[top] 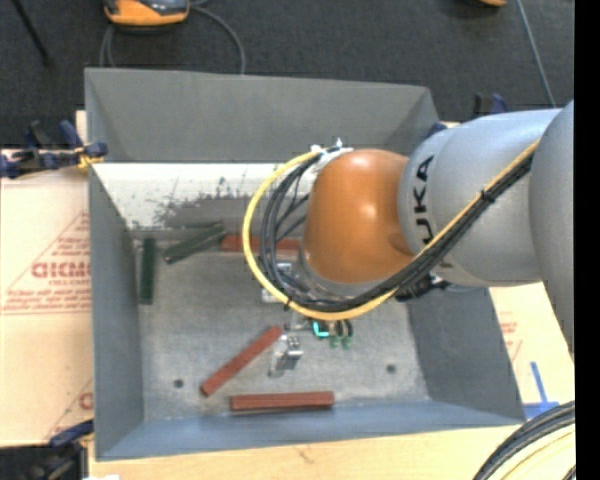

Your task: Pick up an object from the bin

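Gripper [286,356] at upper end of slanted red-brown stick [242,364], pincer state unreadable; looks light, stiff, smooth, best pinched across narrow width near middle.

Matt grey metal bin [115,298], speckled floor; glossy orange cover [355,223].
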`<state>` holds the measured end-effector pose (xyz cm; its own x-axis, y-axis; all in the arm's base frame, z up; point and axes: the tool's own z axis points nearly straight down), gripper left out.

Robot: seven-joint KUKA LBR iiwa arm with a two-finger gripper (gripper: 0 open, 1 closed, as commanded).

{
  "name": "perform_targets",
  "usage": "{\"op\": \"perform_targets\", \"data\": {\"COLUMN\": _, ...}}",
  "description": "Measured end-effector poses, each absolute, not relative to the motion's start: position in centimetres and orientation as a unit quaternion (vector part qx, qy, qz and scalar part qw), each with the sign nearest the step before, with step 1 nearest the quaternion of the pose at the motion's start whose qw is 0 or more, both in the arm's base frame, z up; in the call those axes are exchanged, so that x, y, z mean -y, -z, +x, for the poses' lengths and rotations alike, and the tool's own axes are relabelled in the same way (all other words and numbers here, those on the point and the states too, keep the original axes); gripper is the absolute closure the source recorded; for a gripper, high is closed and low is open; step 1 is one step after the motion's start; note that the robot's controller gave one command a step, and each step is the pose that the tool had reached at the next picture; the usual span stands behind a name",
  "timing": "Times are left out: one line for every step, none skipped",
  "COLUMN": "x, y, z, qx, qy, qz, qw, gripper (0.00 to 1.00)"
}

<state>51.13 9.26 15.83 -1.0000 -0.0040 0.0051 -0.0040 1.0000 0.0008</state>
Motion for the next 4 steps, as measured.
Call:
{"op": "perform_targets", "data": {"x": -9.2, "y": -16.2, "z": 51.3, "qx": 1.0, "qy": 0.001, "qz": 0.001, "qw": -0.001, "gripper": 0.0}}
{"op": "perform_targets", "data": {"x": -8.8, "y": -7.9, "z": 52.4, "qx": 0.999, "qy": 0.002, "qz": -0.052, "qw": -0.001, "gripper": 1.0}}
{"op": "perform_targets", "data": {"x": -8.8, "y": -7.9, "z": 52.4, "qx": 0.999, "qy": 0.003, "qz": -0.053, "qw": -0.001, "gripper": 1.0}}
{"op": "perform_targets", "data": {"x": -9.5, "y": -26.9, "z": 53.3, "qx": 0.999, "qy": 0.001, "qz": -0.037, "qw": -0.004, "gripper": 1.0}}
